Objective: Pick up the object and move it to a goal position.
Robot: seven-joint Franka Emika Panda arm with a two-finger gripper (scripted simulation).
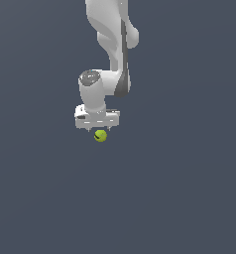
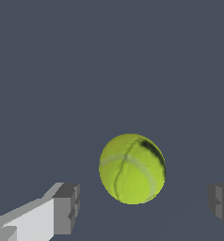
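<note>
**Open gripper poised over the ball**

The gripper (image 1: 97, 130) stood wide open and held nothing; in the wrist view its grey fingertips (image 2: 67, 207) sat well apart on either side of the ball (image 2: 132, 168) without touching it. In the exterior view the yellow-green ball (image 1: 100, 135) lay just beneath the white hand, on the plain dark surface (image 1: 179, 198).

surface: plain dark blue-grey floor (image 1: 189, 198) | on it: yellow-green ball (image 1: 100, 135)
</note>
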